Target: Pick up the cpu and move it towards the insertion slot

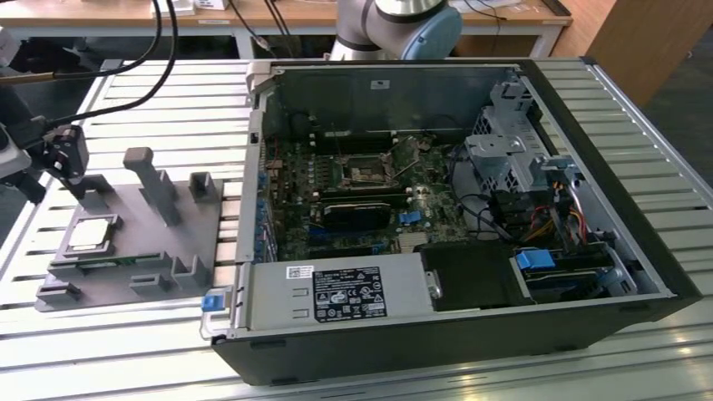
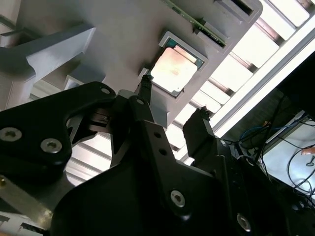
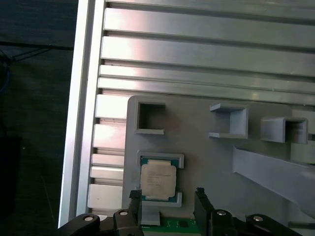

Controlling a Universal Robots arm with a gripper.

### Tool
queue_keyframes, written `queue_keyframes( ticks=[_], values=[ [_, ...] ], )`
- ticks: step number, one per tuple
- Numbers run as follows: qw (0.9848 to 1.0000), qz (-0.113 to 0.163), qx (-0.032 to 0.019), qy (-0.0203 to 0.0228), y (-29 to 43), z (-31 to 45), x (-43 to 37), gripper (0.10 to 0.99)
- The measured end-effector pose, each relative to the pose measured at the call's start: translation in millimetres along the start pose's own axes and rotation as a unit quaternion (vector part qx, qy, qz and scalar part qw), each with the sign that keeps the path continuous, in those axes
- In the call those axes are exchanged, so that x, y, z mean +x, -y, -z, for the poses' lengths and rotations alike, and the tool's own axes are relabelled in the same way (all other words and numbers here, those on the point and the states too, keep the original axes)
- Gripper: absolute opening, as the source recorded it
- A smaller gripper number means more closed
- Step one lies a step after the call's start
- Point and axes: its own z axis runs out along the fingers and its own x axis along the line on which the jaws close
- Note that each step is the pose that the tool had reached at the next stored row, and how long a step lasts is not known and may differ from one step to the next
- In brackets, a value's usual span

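Cpu (image 3: pixel 158 180), one, lies in the gray holder (image 1: pixel 145 251) at the exterior view's left, below the one pincer (image 3: pixel 167 193), open and empty; one slot (image 1: pixel 365 174) well apart.

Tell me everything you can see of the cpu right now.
The cpu is a flat square chip, a silvery lid on a greenish rim. It lies flat in a shallow nest on the grey holder plate, cradled by raised lips at two opposite edges. The open tool hovers close above it, not touching.
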Motion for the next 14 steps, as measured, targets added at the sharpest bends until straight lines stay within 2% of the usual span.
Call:
queue_keyframes(
  ticks=[1, 2, 11, 12, 14],
  values=[
    [1.0000, 0.000, 0.0000, 0.0001, 0.4, -1.3, 0.0, 0.541],
    [1.0000, 0.000, 0.0000, 0.0000, 0.8, -2.4, 0.1, 0.604],
    [1.0000, 0.000, -0.0001, 0.0000, 4.1, -17.5, 0.5, 0.616],
    [1.0000, 0.000, -0.0001, 0.0000, 4.2, -19.1, 0.5, 0.675],
    [1.0000, 0.000, -0.0002, 0.0001, 4.4, -22.5, 0.6, 0.675]
  ],
)
